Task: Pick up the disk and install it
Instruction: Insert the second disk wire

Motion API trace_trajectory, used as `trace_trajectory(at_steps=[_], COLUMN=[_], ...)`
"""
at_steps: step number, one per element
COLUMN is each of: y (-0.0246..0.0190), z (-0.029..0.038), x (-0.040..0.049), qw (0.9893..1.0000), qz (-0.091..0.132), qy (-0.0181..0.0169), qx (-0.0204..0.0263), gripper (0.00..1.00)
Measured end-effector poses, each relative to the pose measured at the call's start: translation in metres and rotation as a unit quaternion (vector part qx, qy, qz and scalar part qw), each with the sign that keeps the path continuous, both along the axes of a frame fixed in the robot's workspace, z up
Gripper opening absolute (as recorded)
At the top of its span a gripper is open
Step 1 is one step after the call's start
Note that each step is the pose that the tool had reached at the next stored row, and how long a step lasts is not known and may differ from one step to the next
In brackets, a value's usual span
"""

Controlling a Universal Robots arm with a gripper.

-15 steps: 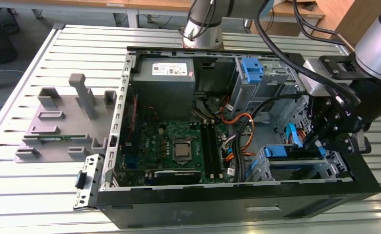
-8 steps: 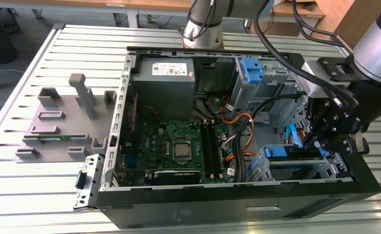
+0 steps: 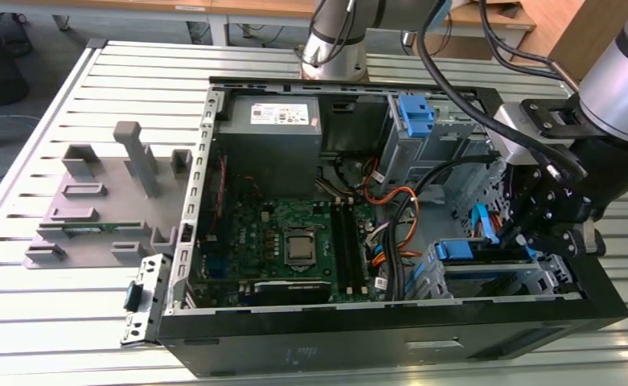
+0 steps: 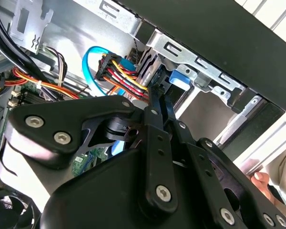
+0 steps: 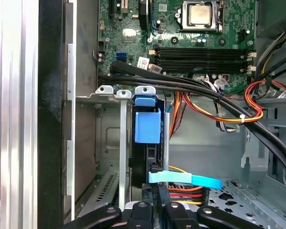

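Note:
The disk (image 3: 470, 250) sits on edge inside the drive cage (image 3: 496, 277) at the case's front corner, on the exterior view's right. Its blue rail (image 5: 147, 126) and dark edge show in the first wrist view, and the blue tab (image 4: 179, 78) shows in the second wrist view. My gripper (image 3: 522, 241) reaches down into the case right at the disk. Its fingers (image 4: 155, 109) are drawn together, shut, with the tips against the disk's end beside the cable plugs. In the first wrist view the gripper (image 5: 157, 193) lines up with the disk's edge.
The open case (image 3: 400, 330) lies on a slatted metal table. It holds a motherboard (image 3: 292, 233), a grey power-supply box (image 3: 276, 121), an upright blue latch (image 3: 416, 112), thick black cables (image 5: 190, 88) and a blue ribbon cable (image 5: 186, 179). Grey fixtures (image 3: 99, 201) stand on the exterior view's left. A hand (image 4: 260, 180) rests outside the case.

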State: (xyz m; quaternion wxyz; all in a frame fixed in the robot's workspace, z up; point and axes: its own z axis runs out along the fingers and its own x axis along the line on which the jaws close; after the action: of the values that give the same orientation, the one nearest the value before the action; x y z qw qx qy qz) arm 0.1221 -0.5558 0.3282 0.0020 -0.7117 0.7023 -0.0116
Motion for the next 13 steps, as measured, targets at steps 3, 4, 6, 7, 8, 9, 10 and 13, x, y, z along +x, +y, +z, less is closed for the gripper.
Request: trace_trajectory(at_steps=[3, 4, 6, 7, 8, 9, 10, 13], y=[0.0, 0.0, 0.0, 0.0, 0.0001, 0.0001, 0.0001, 0.0], z=[-0.0008, -0.0009, -0.0009, -0.0009, -0.0012, -0.0018, -0.0017, 0.0002], x=[0.0, 0.0, 0.0, 0.0, 0.0, 0.0, 0.0, 0.0], qw=[1.0, 1.0, 1.0, 1.0, 1.0, 1.0, 1.0, 1.0], qz=[0.0, 0.0, 0.0, 0.0, 0.0, 0.0, 0.0, 0.0], qy=[0.0, 0.0, 0.0, 0.0, 0.0001, 0.0001, 0.0, 0.0], qx=[0.0003, 0.0004, 0.0003, 0.0003, 0.0007, 0.0011, 0.001, 0.0004], gripper=[0.16, 0.16, 0.16, 0.16, 0.16, 0.18, 0.18, 0.24])
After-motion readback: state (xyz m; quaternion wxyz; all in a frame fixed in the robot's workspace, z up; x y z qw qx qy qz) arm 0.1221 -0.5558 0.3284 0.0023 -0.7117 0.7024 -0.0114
